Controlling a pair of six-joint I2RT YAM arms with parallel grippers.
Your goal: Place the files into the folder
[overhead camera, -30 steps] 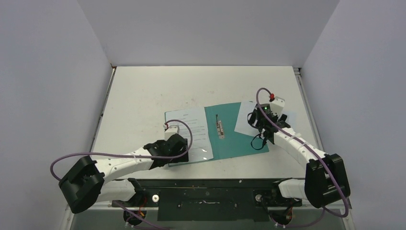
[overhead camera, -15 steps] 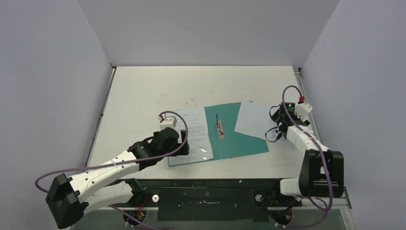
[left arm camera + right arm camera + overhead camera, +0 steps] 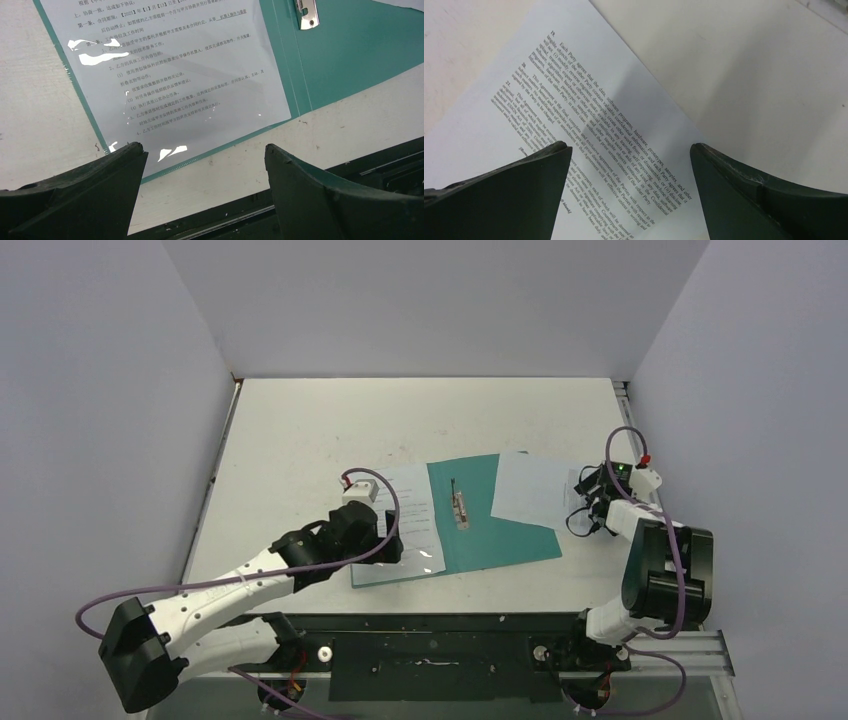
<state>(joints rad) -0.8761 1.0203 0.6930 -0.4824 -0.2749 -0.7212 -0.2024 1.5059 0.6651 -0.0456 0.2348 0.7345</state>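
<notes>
Within the last second the right claw (image 3: 585,508) has drawn back from over the loose white printed sheet (image 3: 530,490) to that sheet's 3 o'clock edge. Its fingers are spread wide and carry nothing. The left claw (image 3: 392,545) has risen above the 7 o'clock corner of the thin teal-green card folder (image 3: 505,535), and it too gapes wide and empty. So the loose sheet is released, not filed: it lies on the pale surface (image 3: 300,430), overlapping only the open folder's 2 o'clock corner, and it likely needs another push or pick.

The overhead view shows that overlap, and the silver metal fastener clip (image 3: 460,508) on the spine. The left wrist view adds the glossy printed sheet (image 3: 190,75) already lying on the folder's 9 o'clock half. Its glare suggests a clear cover, though I cannot be sure. The right wrist view shows the loose sheet's text and its near corner lying flat below the claw (image 3: 629,145).
</notes>
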